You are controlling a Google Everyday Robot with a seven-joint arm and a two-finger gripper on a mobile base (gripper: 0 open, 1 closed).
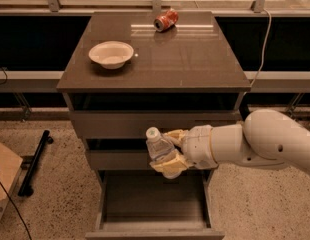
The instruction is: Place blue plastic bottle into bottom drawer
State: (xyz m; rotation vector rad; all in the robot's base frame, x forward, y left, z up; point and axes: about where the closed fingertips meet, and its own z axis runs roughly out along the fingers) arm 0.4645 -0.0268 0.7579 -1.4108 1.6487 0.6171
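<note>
The blue plastic bottle [158, 145], clear bluish with a white cap, is held upright in my gripper [170, 153], whose yellowish fingers [167, 167] are closed around its body. The white arm reaches in from the right. The bottle hangs in front of the middle drawer front, above the bottom drawer [154, 204], which is pulled out and open with its wide box interior showing empty. The bottle's lower part is hidden by the fingers.
A white bowl [111, 54] and a crushed red-orange soda can [165, 20] sit on the cabinet top [195, 59]. A black bar [35, 161] lies on the speckled floor to the left, beside a cardboard piece [5, 176].
</note>
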